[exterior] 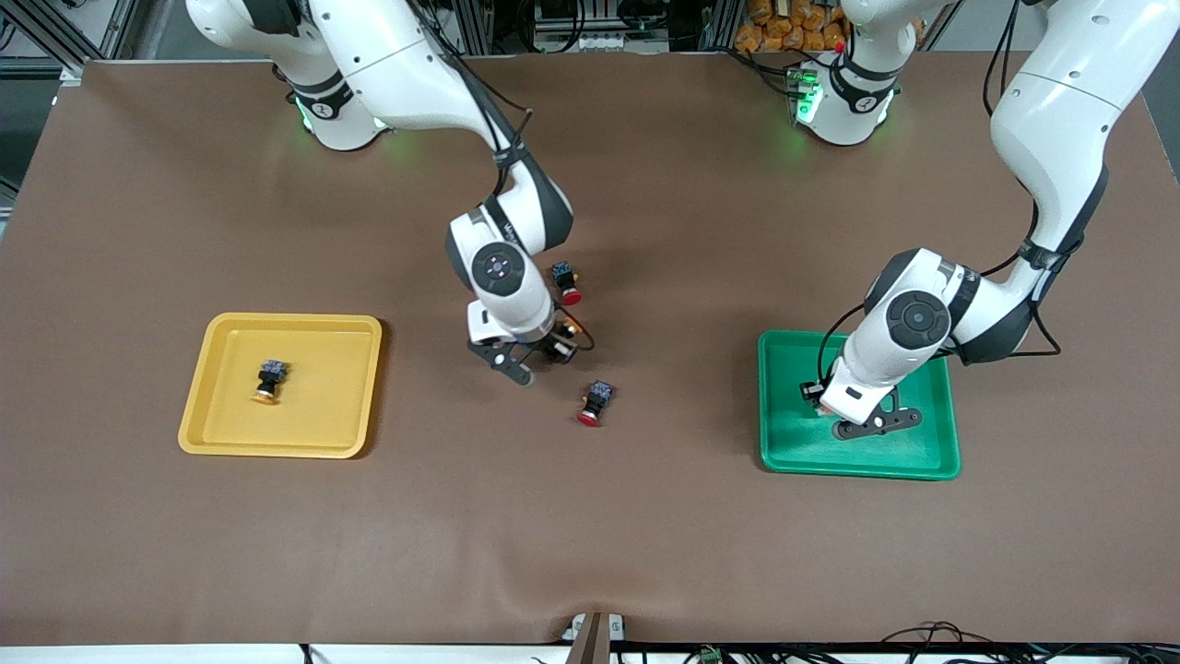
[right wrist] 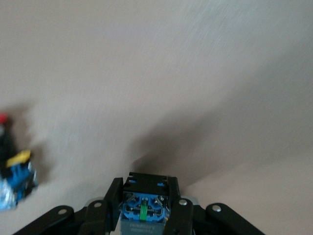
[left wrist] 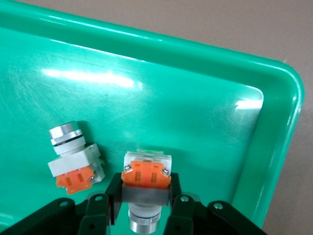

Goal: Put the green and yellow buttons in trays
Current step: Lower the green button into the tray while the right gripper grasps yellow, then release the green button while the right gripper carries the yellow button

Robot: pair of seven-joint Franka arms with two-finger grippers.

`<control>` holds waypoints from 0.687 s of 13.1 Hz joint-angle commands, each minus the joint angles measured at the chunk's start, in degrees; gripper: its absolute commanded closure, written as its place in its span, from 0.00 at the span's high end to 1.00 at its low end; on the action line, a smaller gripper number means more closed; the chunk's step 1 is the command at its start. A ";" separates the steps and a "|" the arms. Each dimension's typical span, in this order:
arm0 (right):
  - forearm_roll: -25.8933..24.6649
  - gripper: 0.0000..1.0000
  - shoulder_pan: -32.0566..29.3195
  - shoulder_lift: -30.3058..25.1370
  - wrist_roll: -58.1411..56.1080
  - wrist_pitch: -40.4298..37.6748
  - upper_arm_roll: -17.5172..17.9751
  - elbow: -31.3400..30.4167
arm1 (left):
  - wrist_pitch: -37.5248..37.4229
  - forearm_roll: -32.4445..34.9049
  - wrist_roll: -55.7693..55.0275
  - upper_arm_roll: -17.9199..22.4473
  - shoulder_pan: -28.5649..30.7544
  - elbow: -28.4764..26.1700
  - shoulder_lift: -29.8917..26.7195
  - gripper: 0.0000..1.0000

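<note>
I'm gripping a grey-white button (left wrist: pixel 145 182) in my left claw (left wrist: pixel 145 205) over the green tray (left wrist: pixel 274 147); my right claw (right wrist: pixel 145 210) is clamping a black button (right wrist: pixel 145 203) at the table (exterior: pixel 645 535).

brown table under even light
a brown mat (exterior: pixel 645 535) covers the table; a metal frame (exterior: pixel 55 32), cables (exterior: pixel 562 23) and orange objects (exterior: pixel 784 23) along its robot-side edge.

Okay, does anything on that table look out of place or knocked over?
Nothing looks damaged or spilled. Two red-capped buttons lie on their sides on the bare table, outside both trays. The left gripper is shut on a grey-white button over the green tray; the right gripper is shut on a black-bodied button.
</note>
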 commanded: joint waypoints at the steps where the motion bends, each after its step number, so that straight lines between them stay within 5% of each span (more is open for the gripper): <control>1: 0.12 0.00 -7.15 -3.02 -5.75 -8.54 0.47 1.60 | 0.18 0.00 0.59 -0.56 -0.51 1.38 0.48 0.97; 6: 0.12 0.00 -20.24 -7.86 -24.53 -18.66 0.47 0.73 | -2.53 0.00 1.28 -2.66 0.54 2.34 -3.55 1.00; 9: 0.03 0.00 -27.11 -8.65 -36.93 -22.10 -0.15 0.55 | -12.88 -0.09 4.97 -5.73 0.63 10.05 -4.53 1.00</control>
